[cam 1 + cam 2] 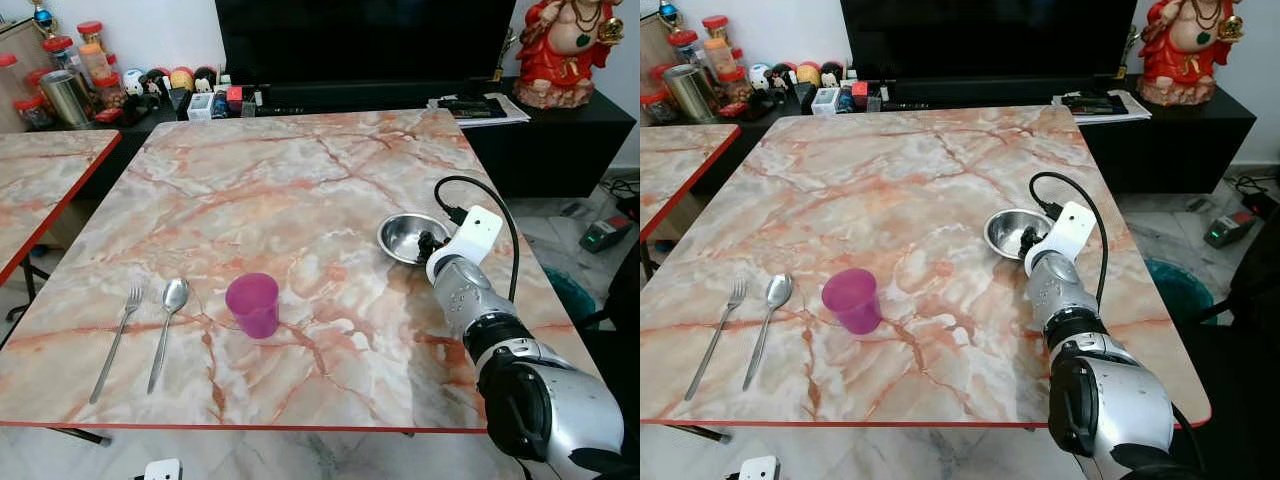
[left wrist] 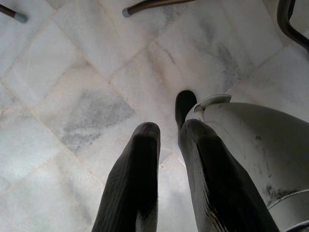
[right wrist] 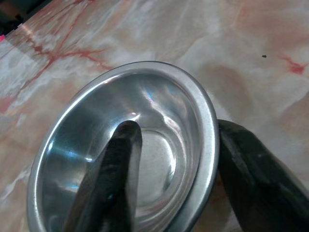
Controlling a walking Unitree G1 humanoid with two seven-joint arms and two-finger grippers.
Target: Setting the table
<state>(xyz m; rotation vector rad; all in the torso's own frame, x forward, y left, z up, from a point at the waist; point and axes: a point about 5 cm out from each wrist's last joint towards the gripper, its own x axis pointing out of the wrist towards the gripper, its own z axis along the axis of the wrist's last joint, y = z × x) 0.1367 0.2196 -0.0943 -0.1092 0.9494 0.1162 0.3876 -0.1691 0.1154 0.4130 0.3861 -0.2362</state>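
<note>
Fingers [image 3: 113, 183] of the right gripper [image 3: 174, 179] straddle the bowl [image 3: 145, 111] rim — one inside, one outside; light, stiff, slippery steel — pinch the rim firmly.

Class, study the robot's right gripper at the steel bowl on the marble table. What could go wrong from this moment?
1. The right gripper straddles the steel bowl's rim, one finger inside, one outside; on smooth metal that pinch could slip and drop the bowl.
2. The bowl sits near the table's right edge, so a nudge might push it off.
3. Carried leftward, the bowl could topple the pink cup.
</note>
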